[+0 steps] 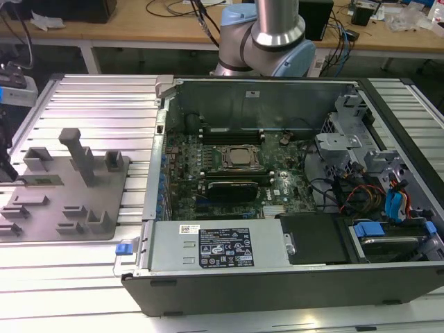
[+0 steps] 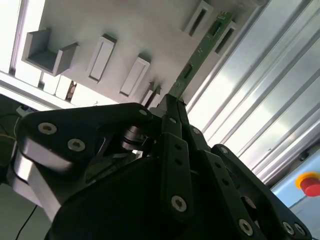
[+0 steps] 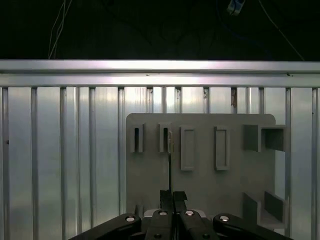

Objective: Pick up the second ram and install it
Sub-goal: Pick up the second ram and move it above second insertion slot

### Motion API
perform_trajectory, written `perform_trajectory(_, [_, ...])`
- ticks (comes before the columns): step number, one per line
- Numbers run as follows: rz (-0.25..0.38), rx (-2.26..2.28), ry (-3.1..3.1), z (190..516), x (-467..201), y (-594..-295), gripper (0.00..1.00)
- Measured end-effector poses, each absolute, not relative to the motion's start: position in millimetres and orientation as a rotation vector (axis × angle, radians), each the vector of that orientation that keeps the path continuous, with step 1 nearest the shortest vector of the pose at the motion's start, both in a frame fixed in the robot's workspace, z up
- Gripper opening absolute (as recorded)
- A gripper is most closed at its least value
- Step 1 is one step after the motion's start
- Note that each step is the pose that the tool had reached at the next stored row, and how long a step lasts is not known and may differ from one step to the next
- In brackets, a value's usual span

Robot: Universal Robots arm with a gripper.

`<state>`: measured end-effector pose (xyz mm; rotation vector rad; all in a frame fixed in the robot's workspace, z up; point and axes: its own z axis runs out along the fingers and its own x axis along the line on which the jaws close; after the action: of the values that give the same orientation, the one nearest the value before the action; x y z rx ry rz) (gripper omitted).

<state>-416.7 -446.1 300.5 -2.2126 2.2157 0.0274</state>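
Note:
The second ram [image 2: 200,52] is a long, narrow green board with dark chips. It lies over the grey fixture plate [image 1: 69,208] at the exterior view's left. My gripper [image 2: 170,102] is shut on its near end, and the rest of the stick reaches out over the plate's slotted blocks. In the first wrist view the ram [image 3: 170,160] shows edge-on as a thin line rising from the gripper [image 3: 171,194]. In the exterior view the ram [image 1: 41,180] is held on edge beside the dark gripper [image 1: 8,172] at the picture's left edge.
An open computer case [image 1: 277,270] sits to the exterior view's right of the plate, with its motherboard [image 1: 222,173], processor [image 1: 239,158] and dark memory slots [image 1: 232,133] exposed. Upright grey blocks [image 1: 78,154] stand on the plate. Ribbed aluminium table [image 1: 104,97] lies all round.

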Motion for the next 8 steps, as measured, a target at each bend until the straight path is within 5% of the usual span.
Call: perform_trajectory(8, [0.027,-2.213,2.216,336.1,-416.6,-445.8,0.09])
